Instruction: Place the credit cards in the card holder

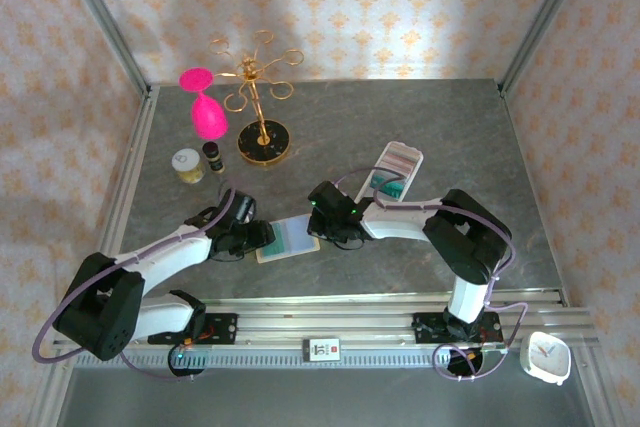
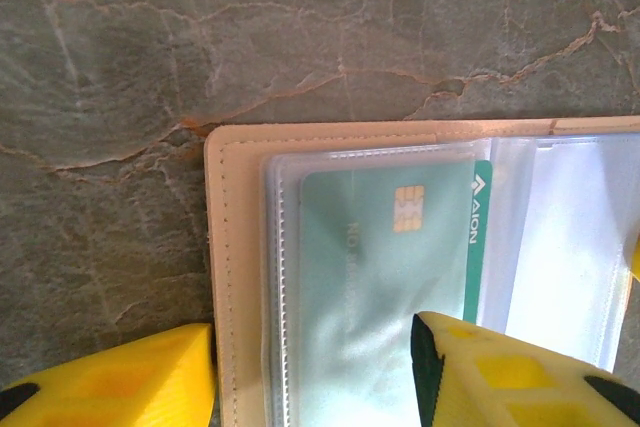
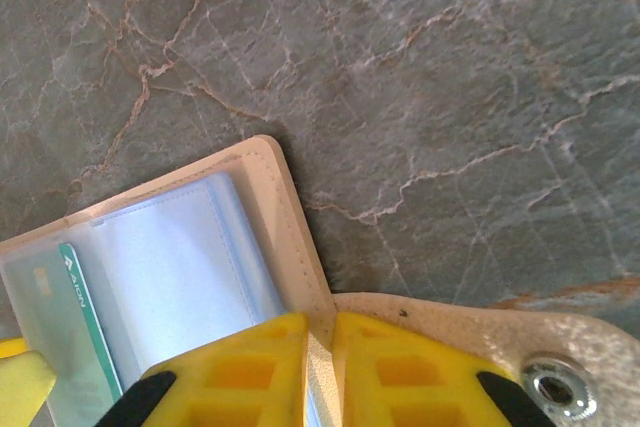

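Card holder (image 1: 288,238) lies open on the gray table (image 1: 420,112), just below the middle of the top pic, w/ both arms meeting at it. One teal card (image 2: 385,287) is already in a clear pocket, low and in the middle of the L wrist pic. L gripper (image 2: 310,330) is half open: one yellow finger sits off the holder's left edge, the other is over the pocket by the card. R gripper (image 3: 320,319), at the btm of the R wrist pic, is pinched tight on the holder's cream edge, next to the snap strap (image 3: 545,347). More credit cards (image 1: 392,173) wait in a white tray (image 1: 414,158), up and right of the holder. I think card one is done and R holds the holder flat. Next, an arm needs to get a new card from the tray and slide it into the empty pocket (image 2: 560,247), nice and straight so it doesn't snag.
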You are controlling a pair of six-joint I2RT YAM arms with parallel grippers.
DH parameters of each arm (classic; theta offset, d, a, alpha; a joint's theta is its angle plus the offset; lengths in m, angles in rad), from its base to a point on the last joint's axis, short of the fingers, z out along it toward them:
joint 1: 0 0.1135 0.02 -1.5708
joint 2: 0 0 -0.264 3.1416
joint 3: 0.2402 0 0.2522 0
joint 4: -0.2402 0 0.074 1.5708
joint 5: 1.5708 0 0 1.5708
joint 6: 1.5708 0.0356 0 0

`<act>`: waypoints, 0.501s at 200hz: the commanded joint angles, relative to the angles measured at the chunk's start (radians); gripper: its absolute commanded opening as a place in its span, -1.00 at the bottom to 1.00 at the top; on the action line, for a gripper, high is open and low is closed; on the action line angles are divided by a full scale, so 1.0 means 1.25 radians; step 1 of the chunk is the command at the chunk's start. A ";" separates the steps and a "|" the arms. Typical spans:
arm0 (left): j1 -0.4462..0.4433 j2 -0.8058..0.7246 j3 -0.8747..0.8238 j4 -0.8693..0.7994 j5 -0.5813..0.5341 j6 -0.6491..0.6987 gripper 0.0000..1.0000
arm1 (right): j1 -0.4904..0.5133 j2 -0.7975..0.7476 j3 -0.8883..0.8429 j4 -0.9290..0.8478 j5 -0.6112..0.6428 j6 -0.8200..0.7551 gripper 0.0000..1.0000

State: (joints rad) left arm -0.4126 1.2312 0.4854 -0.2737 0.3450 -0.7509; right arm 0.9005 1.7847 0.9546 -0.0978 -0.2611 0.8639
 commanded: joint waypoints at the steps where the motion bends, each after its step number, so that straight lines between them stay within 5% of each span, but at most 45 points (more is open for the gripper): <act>1: -0.031 0.023 0.026 0.127 0.136 0.007 0.00 | 0.004 0.039 -0.016 -0.032 -0.003 0.011 -0.69; 100: -0.032 -0.041 0.053 0.092 0.117 0.012 -0.07 | 0.005 0.041 -0.016 -0.026 -0.003 0.016 -0.70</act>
State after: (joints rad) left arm -0.4297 1.2251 0.4973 -0.2626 0.3958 -0.7509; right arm 0.8997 1.7851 0.9546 -0.0982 -0.2607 0.8650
